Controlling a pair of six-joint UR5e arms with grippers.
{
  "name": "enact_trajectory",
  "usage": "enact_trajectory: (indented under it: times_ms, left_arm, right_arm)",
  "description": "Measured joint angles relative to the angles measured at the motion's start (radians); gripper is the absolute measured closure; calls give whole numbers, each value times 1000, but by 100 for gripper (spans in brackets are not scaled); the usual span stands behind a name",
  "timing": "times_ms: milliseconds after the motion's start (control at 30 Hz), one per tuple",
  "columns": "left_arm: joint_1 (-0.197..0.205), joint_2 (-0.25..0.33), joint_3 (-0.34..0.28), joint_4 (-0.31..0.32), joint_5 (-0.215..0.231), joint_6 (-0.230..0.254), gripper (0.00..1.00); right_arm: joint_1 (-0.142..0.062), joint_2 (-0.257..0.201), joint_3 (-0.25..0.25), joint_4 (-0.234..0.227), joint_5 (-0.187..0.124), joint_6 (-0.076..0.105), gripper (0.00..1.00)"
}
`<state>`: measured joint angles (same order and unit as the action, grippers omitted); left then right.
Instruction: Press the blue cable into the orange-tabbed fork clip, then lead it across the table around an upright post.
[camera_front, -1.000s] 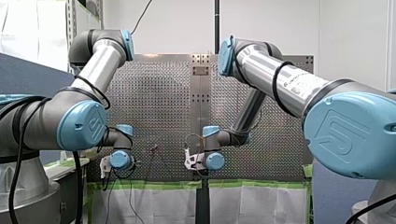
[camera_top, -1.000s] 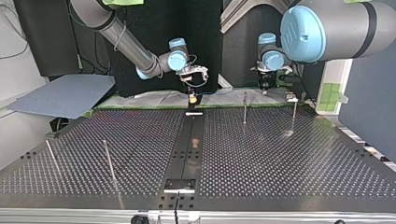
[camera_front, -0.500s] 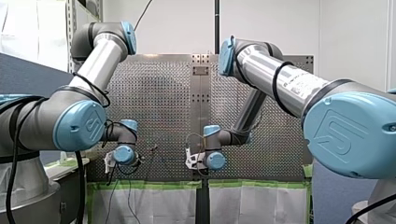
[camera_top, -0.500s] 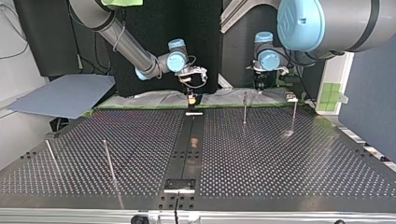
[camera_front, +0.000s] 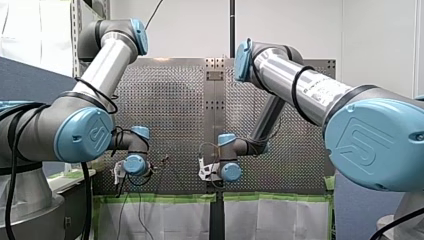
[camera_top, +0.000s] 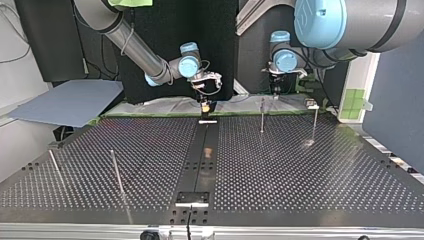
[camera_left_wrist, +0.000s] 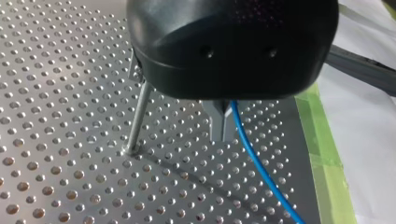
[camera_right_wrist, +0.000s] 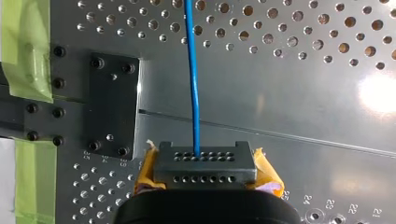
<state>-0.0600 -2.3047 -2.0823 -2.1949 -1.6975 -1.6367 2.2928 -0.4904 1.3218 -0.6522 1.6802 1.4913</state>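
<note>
Our left hand (camera_left_wrist: 223, 126): we cannot tell. Our right hand (camera_right_wrist: 205, 161) clenched on blue cable (camera_right_wrist: 192, 84); post (camera_top: 261, 116) at its 3 o'clock, top view.

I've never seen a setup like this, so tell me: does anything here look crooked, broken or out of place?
Nothing stands out. The cable runs in a clean line over the table, with only a gentle bend and no kink. The post beside it stands straight, and nothing looks spilled or broken.
</note>
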Motion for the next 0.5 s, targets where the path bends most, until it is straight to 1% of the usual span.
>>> enact_trajectory:
  times_ms: [167,300,500]
  left_arm:
    - [2,4,0,1,4,-2,100]
    - [2,20,0,-2,7,-7,100]
    - [7,51,0,-3,15,-35,100]
  right_arm:
    - [0,0,-5,2,-1,0,100]
    - [0,0,-15,10,-1,-2,100]
    - [0,0,-26,17,-1,-6,100]
